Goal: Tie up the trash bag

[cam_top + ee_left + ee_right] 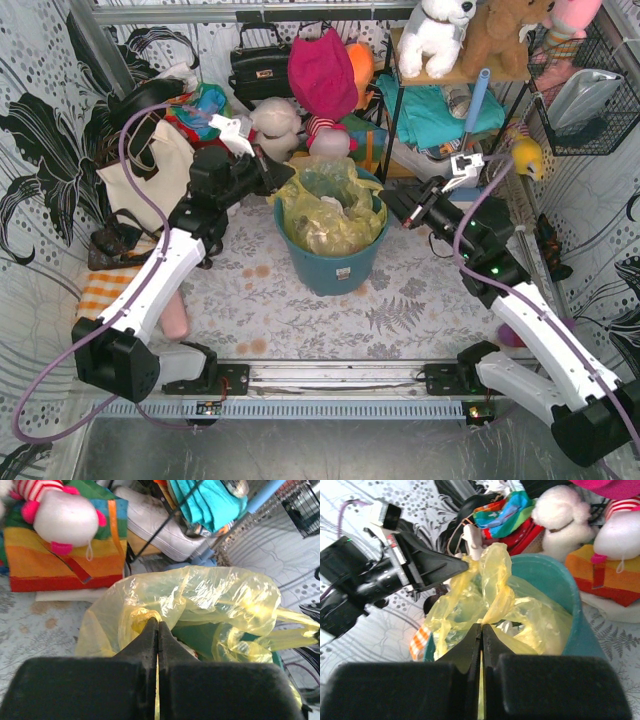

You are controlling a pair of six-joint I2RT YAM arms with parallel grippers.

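Note:
The yellow-green trash bag (330, 205) sits in the round teal bin (330, 265) at the table's middle, with crumpled white paper showing through. My left gripper (285, 176) is shut on a bunched fold of the bag's left rim (142, 615). My right gripper (388, 200) is shut on a twisted strip of the bag's right rim (500, 597). In the right wrist view the left gripper's black fingers (440, 565) pinch the far side of the bag (465, 605). Both hold the plastic just above the bin's rim.
A cream tote bag (150, 170) stands at the left. Plush toys (320, 80) and a black handbag (258, 65) crowd the back. A shelf (450, 75) with toys stands at back right, with a wire basket (590, 90). An orange checked cloth (100, 290) lies left.

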